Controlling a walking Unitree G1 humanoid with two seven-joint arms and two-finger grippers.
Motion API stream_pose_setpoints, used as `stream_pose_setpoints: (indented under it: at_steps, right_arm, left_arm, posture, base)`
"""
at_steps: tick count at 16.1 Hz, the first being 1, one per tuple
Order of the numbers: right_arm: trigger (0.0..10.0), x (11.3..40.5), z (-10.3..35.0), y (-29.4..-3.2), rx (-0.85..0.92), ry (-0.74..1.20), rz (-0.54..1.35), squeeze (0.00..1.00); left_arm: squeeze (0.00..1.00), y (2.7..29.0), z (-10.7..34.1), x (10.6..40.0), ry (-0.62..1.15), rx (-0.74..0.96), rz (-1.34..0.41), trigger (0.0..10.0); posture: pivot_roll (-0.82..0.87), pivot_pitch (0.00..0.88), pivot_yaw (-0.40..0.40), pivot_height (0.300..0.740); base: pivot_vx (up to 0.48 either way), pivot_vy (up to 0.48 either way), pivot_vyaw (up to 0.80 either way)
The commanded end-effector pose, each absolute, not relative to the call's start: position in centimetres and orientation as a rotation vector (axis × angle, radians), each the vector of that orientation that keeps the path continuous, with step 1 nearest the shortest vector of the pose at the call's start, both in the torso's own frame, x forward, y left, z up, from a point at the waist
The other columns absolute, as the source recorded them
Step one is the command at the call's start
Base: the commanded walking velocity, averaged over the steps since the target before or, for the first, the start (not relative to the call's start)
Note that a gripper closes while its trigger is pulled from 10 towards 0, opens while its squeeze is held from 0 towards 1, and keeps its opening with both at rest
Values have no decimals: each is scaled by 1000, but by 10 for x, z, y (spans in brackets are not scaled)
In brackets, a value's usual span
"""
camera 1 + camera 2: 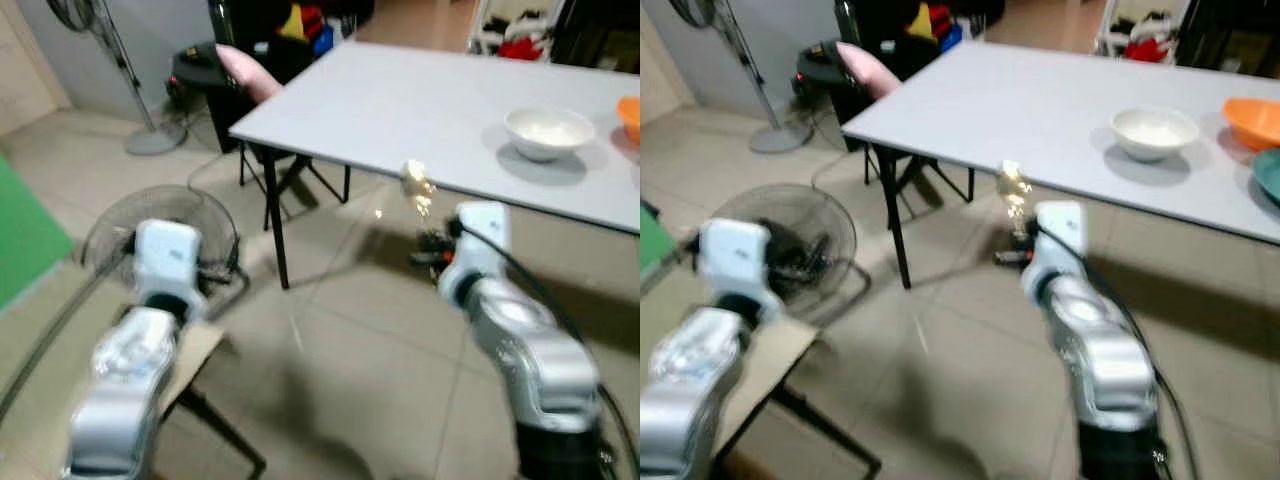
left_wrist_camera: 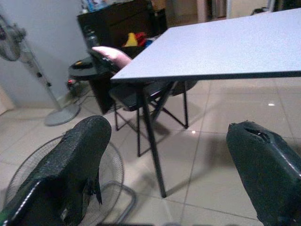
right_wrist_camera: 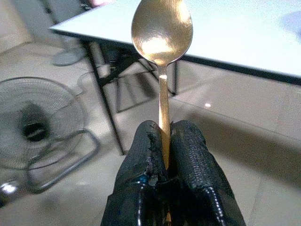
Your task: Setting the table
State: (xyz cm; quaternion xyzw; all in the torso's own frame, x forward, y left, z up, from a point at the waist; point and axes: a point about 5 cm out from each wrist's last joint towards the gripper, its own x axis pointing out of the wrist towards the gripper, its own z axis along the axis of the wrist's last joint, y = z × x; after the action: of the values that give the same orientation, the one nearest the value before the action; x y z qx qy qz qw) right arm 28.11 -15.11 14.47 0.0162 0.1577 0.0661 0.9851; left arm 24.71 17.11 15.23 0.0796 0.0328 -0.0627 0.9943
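Observation:
My right gripper (image 3: 160, 129) is shut on the handle of a golden spoon (image 3: 162, 28), which stands upright with its bowl up. In the eye views the spoon (image 1: 415, 185) is just short of the near edge of the grey table (image 1: 400, 100). A white bowl (image 1: 548, 132) stands on the table near that edge, to the right of the spoon. Further right are an orange bowl (image 1: 1255, 120) and the rim of a teal dish (image 1: 1270, 175). My left gripper (image 2: 169, 127) is open and empty, held low at the left and facing the table leg.
A round floor fan (image 1: 160, 235) lies on the tiles at the left, and a pedestal fan (image 1: 140, 130) stands behind it. A black folding chair (image 1: 290, 170) stands under the table's left corner, with a pink cushion (image 1: 245, 70) behind it. A low board (image 1: 200, 360) is by my left arm.

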Motion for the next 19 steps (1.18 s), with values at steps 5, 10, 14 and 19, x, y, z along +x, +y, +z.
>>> stream_pose_setpoints:
  at_steps: [5,10,14,19]
  right_arm:
    - [10000,283,148,-144,52,311,154,0]
    - [10000,288,150,-140,26,306,192,0]
    - [10000,291,150,-137,16,311,210,0]
    - [10000,294,148,-134,10,319,218,0]
  left_arm:
    - [0,175,154,248,67,175,-129,10000]
    - [0,178,152,247,71,167,-112,10000]
    - [0,178,151,245,72,167,-108,10000]
    - [0,180,149,242,76,180,-110,10000]
  posture:
    - [-83,0,74,740]
    - [-82,0,61,740]
    - [-81,0,56,740]
    - [-70,0,52,740]
  base:
    - [395,0,-631]
    - [395,0,-89]
    - [392,0,0]
    - [389,0,0]
